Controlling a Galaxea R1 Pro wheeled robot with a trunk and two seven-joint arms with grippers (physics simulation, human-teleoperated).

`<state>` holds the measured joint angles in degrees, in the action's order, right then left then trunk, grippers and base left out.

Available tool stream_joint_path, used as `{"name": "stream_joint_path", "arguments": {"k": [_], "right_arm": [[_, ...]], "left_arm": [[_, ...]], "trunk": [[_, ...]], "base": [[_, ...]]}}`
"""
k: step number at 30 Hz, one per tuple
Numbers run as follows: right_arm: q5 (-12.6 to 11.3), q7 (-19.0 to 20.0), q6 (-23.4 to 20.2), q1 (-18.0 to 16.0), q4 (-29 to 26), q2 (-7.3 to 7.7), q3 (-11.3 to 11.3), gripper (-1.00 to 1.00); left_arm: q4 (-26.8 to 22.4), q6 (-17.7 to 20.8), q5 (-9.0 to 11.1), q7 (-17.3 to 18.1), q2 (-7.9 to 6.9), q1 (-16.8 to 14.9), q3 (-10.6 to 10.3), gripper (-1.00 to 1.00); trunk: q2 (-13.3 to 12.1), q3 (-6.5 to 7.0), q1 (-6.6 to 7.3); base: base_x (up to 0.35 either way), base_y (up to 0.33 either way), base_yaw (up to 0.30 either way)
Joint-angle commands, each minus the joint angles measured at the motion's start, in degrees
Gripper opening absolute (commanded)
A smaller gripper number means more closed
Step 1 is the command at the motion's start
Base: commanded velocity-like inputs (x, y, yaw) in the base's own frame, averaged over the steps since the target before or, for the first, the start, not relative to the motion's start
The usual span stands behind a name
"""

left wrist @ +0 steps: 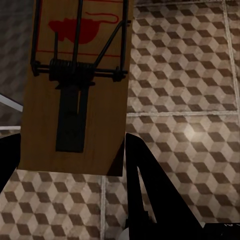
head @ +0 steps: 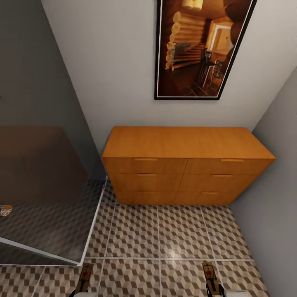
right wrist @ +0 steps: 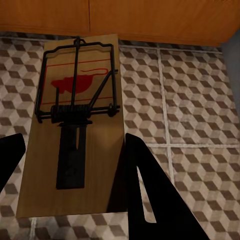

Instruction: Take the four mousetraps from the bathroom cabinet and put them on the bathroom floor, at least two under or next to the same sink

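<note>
Head view is showing the carrying step: the left gripper (head: 85, 288) at the lower left edge of the frame is pinching one mousetrap (head: 86, 275), and the right gripper (head: 214, 288) at the lower right is pinching another mousetrap (head: 209, 273), both held above the bathroom floor (head: 165, 239) in front of the orange cabinet (head: 185, 165), whose drawers are looking closed. Left wrist view is showing the trap (left wrist: 75, 90) sitting between the dark fingers (left wrist: 150, 190), tiles beyond it. Right wrist view is showing the second trap (right wrist: 75, 125) gripped likewise between fingers (right wrist: 145, 195), the cabinet along the frame's top. Next, I judge, the robot is needing to turn toward the sink and be lowering both traps beside it.
</note>
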<state>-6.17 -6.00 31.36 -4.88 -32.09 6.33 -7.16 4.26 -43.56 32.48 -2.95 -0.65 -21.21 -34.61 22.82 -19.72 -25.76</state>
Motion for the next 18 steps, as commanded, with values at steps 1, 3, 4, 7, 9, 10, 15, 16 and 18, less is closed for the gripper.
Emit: {"name": "stream_joint_path", "arguments": {"k": [1,3,4,7,9,10,15,16,18], "right_arm": [[-0.6,-0.3,0.2,0.0,0.0,0.08,-0.5,-1.00],[-0.6,-0.3,0.2,0.0,0.0,0.08,-0.5,-1.00],[-0.6,-0.3,0.2,0.0,0.0,0.08,-0.5,-1.00],[-0.6,-0.3,0.2,0.0,0.0,0.08,-0.5,-1.00],[-0.6,-0.3,0.2,0.0,0.0,0.08,-0.5,-1.00],[-0.6,-0.3,0.2,0.0,0.0,0.08,-0.5,-1.00],[-0.7,-0.3,0.2,0.0,0.0,0.07,-0.5,-1.00],[-0.6,-0.3,0.2,0.0,0.0,0.07,-0.5,-1.00],[-0.7,-0.3,0.2,0.0,0.0,0.05,-0.5,-1.00]], "left_arm": [[0.1,-0.2,-0.2,-0.7,0.04,-0.1,-0.5,-1.00],[0.1,-0.2,-0.2,-0.7,0.04,-0.1,-0.5,-1.00],[0.1,-0.2,-0.2,-0.7,0.04,-0.1,-0.5,-1.00],[0.1,-0.2,-0.2,-0.7,0.04,-0.1,-0.5,-1.00],[0.1,-0.2,-0.2,-0.7,0.04,-0.1,-0.5,-1.00],[0.1,-0.2,-0.2,-0.7,0.04,-0.1,-0.5,-1.00],[0.2,-0.1,-0.2,-0.7,0.05,-0.1,-0.5,-1.00],[0.2,-0.1,-0.2,-0.7,0.05,-0.1,-0.5,-1.00],[0.2,-0.1,-0.2,-0.7,0.08,-0.1,-0.5,-1.00]], "trunk": [[0.1,-0.09,-0.03],[0.1,-0.09,-0.03],[0.1,-0.09,-0.03],[0.1,-0.09,-0.03],[0.1,-0.09,-0.03],[0.1,-0.09,-0.03],[0.1,-0.09,-0.03],[0.1,-0.09,-0.03],[0.1,-0.09,-0.03]], "base": [[0.000,0.000,0.000],[0.000,0.000,0.000],[0.000,0.000,0.000],[0.000,0.000,0.000],[0.000,0.000,0.000],[0.000,0.000,0.000],[0.000,0.000,0.000],[0.000,0.000,0.000],[0.000,0.000,0.000]]}}
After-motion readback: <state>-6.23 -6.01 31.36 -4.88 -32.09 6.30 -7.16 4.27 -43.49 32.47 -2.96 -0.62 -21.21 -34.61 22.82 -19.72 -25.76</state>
